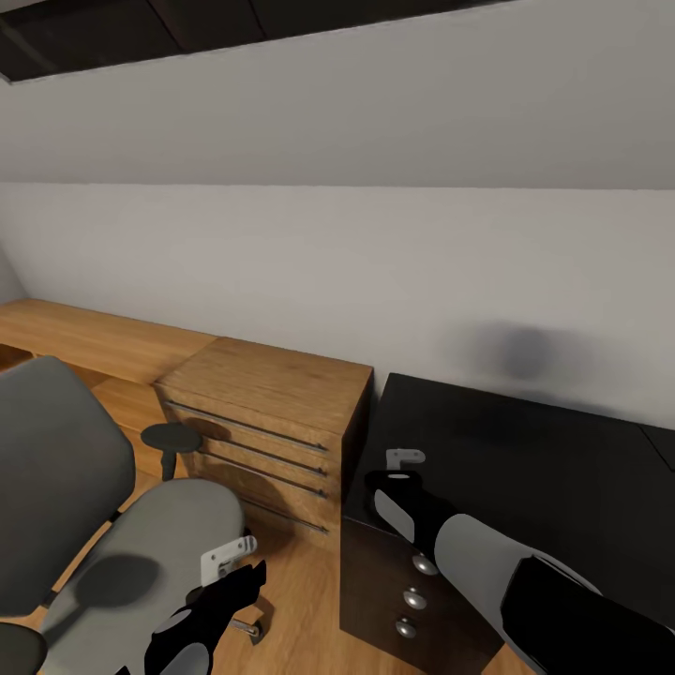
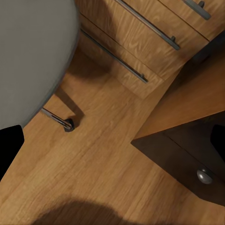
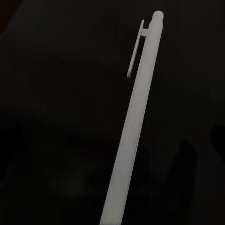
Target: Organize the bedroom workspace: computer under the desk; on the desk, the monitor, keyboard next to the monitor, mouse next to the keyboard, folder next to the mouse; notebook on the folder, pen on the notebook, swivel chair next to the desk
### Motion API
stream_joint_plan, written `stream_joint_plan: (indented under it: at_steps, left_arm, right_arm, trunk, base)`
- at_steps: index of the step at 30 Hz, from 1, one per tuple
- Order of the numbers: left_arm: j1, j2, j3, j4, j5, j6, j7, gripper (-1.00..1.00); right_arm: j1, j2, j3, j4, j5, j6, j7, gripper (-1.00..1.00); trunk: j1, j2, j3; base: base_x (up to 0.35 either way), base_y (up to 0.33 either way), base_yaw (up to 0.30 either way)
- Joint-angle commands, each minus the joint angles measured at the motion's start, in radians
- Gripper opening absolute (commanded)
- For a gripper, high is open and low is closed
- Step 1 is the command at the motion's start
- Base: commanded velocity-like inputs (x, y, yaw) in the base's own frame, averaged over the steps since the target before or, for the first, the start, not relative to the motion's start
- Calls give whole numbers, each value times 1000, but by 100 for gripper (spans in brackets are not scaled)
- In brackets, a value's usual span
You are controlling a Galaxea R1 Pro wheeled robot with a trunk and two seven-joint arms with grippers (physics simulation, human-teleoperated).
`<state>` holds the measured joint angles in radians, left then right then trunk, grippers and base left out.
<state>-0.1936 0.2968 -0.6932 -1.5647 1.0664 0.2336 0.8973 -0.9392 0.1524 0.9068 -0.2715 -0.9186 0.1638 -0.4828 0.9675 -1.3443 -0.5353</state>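
A white pen (image 3: 136,112) with a clip lies on the black top of the desk (image 1: 525,469). My right gripper (image 1: 405,461) hovers close over the desk's left end, open, and the pen runs between its fingers (image 3: 218,137). The grey swivel chair (image 1: 159,534) stands at the left with nothing on its seat. My left gripper (image 1: 234,567) hangs open and unloaded beside the seat's edge, above the wood floor (image 2: 93,164) between the swivel chair (image 2: 33,56) and the desk's black drawers (image 2: 187,154).
A low oak drawer unit (image 1: 272,403) with metal bar handles stands between chair and desk. A low oak shelf (image 1: 84,333) runs along the sloped pale wall. One chair castor (image 2: 69,124) rests on the floor. Silver knobs (image 1: 424,564) mark the desk drawers.
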Motion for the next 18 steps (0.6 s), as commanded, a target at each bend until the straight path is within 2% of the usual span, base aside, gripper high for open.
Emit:
stream_joint_plan:
  at_steps: [1,4,9,18]
  left_arm:
    - [-1,1,-2,-1,3,4,6,100]
    - [-1,1,-2,-1,3,4,6,100]
    - [-1,1,-2,-1,3,3,6,100]
    - [-1,1,-2,-2,3,3,6,100]
  right_arm:
    - [-1,-1,8,-2,-3,7,-7,100]
    - [-1,-1,8,-3,-3,7,-7,100]
    - [-1,-1,8,-3,-3,7,-7,100]
    - [-1,-1,8,-3,-3,7,-7,100]
  trunk:
    - [0,-1,-1]
    - [0,-1,-1]
    - [19,-36,-17]
    - [19,-36,-17]
  base:
    - [0,0,0]
    - [0,0,0]
    - [0,0,0]
    - [0,0,0]
